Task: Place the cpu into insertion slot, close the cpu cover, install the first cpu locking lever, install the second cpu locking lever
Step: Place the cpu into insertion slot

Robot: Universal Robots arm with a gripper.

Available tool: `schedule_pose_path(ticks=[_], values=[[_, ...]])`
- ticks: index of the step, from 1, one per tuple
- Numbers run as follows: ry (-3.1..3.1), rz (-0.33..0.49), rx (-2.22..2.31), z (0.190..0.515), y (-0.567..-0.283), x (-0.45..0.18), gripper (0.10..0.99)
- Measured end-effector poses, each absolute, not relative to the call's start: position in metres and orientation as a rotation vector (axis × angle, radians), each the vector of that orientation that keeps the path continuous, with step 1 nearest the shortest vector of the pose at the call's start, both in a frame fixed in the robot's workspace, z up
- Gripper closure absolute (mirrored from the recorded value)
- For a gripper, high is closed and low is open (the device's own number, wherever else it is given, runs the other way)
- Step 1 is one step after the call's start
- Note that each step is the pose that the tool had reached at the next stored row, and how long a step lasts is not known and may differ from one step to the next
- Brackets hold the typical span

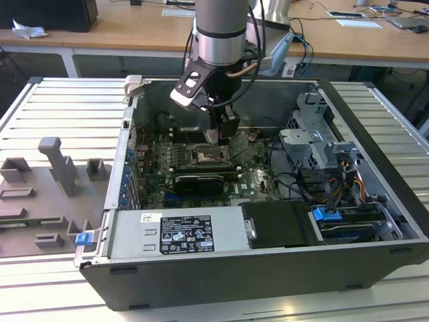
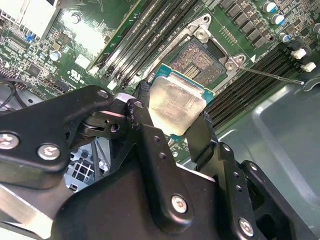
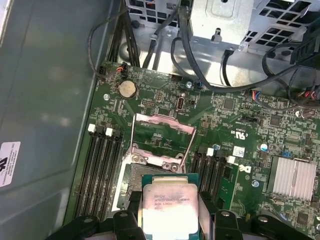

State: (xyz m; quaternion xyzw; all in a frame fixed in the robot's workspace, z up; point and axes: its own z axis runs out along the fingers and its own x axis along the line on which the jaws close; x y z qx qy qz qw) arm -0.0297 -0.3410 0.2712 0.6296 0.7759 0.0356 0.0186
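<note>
My gripper (image 1: 216,134) hangs inside the open computer case, shut on the cpu (image 2: 177,107), a pale silver square chip with a green edge, gripped on two opposite sides by the black fingers (image 2: 150,135). The cpu (image 3: 167,207) hovers just above the insertion slot (image 2: 200,62) and slightly to one side, covering part of it in the first wrist view. The dark socket with its silvery rim lies bare. Beyond it the cpu cover (image 3: 162,140) stands flipped open. A thin metal locking lever (image 2: 270,75) sticks out beside the socket.
Long memory slots (image 3: 100,170) flank the socket on both sides. A black expansion card (image 1: 198,181) lies near the front, with the power supply (image 1: 177,235) in front of it. A drive cage (image 1: 315,144) and cables (image 3: 200,65) sit toward the exterior view's right. Grey case walls (image 2: 280,130) enclose everything.
</note>
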Motion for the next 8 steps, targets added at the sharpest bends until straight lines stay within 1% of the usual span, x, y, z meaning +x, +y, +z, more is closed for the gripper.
schedule_pose_path(ticks=[8], values=[[2.409,0.111,1.955,0.2676,-0.3410,-0.0297,0.553]])
